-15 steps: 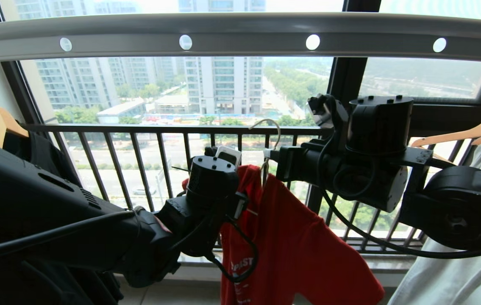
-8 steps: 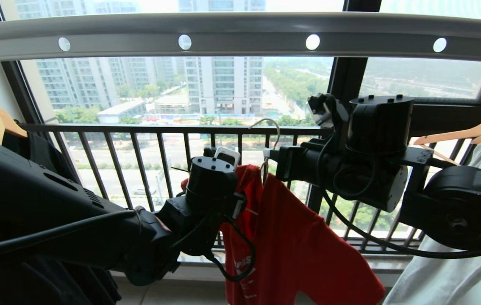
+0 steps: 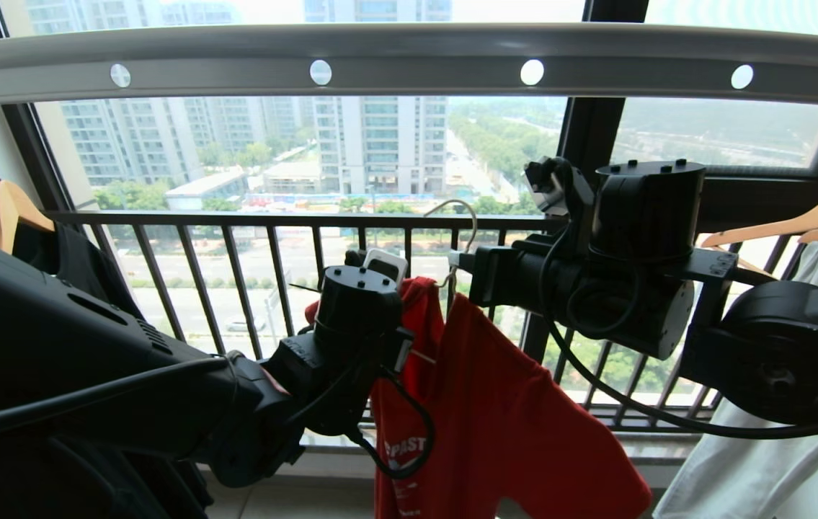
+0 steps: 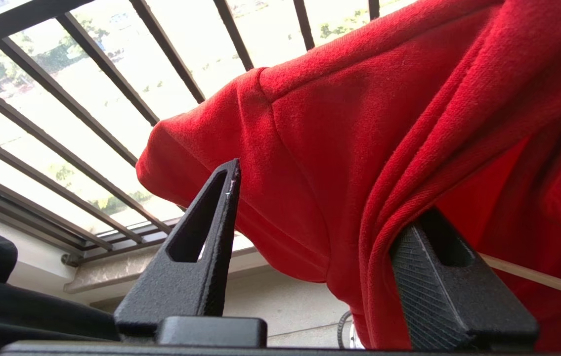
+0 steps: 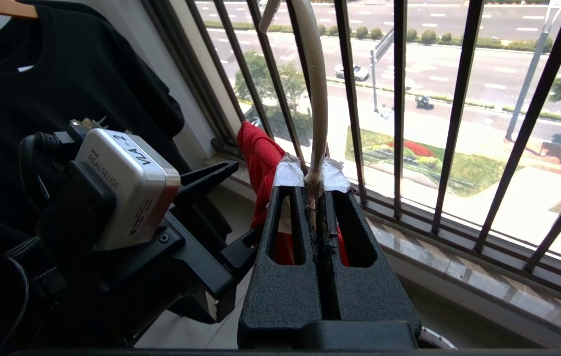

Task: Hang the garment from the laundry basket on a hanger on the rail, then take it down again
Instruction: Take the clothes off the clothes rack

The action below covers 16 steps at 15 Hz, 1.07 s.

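The garment (image 3: 502, 411), a red T-shirt with white print, hangs on the thin white hanger (image 3: 463, 216) below the grey rail (image 3: 423, 68). My right gripper (image 5: 312, 178) is shut on the hanger's twisted neck (image 5: 316, 99), holding it in front of the window, clear of the rail. My left gripper (image 4: 329, 193) reaches up at the shirt's shoulder (image 4: 339, 123). Its fingers stand apart with a thick fold of red cloth between them, and one finger (image 4: 438, 277) is pressed against that fold. The laundry basket is out of view.
A black T-shirt (image 3: 70, 259) on a wooden hanger (image 3: 5, 209) hangs at the left. At the right a white shirt (image 3: 762, 461) hangs on another wooden hanger (image 3: 812, 220). The dark barred window railing (image 3: 272, 267) runs close behind the shirt.
The red shirt's lower part has swayed a little. Both arms hold their places.
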### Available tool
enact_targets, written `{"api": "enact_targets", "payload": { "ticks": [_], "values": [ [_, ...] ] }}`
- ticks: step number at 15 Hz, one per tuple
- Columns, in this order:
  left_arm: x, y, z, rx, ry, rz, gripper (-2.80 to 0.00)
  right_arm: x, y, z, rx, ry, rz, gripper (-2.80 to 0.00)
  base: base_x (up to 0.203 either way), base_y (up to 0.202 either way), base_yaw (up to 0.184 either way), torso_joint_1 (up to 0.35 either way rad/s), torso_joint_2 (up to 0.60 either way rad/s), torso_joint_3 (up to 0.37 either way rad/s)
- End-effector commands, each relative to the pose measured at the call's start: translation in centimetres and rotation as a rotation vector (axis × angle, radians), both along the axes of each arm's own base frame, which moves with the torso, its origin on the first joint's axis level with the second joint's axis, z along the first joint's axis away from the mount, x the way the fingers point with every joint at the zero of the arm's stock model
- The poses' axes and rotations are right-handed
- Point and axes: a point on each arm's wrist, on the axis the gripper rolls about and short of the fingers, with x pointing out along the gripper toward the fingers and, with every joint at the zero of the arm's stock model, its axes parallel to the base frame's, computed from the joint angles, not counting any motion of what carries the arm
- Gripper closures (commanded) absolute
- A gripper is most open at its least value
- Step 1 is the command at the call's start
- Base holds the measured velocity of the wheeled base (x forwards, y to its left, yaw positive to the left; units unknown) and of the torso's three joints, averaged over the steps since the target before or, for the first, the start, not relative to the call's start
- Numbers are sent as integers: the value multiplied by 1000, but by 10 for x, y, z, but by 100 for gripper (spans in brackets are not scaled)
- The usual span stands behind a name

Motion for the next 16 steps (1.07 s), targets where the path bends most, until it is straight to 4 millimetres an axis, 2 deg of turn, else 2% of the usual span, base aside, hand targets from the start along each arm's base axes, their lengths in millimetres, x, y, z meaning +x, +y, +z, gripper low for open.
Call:
{"api": "enact_targets", "payload": {
  "ticks": [1, 10, 13, 16],
  "values": [
    [-1, 1, 3, -6, -9, 3, 0, 2, 0, 0, 3, -3, -9, 0, 0, 0, 0, 0, 0, 0],
    [-3, 6, 15, -29, -34, 12, 0, 16, -2, -11, -17, 17, -47, 0, 0, 0, 0, 0, 0, 0],
    [23, 30, 22, -39, -58, 101, 0, 26, -6, -13, -20, 19, -73, 0, 0, 0, 0, 0, 0, 0],
    [56, 50, 19, -37, -61, 179, 0, 26, -6, -13, -20, 19, -73, 0, 0, 0, 0, 0, 0, 0]
  ]
}}
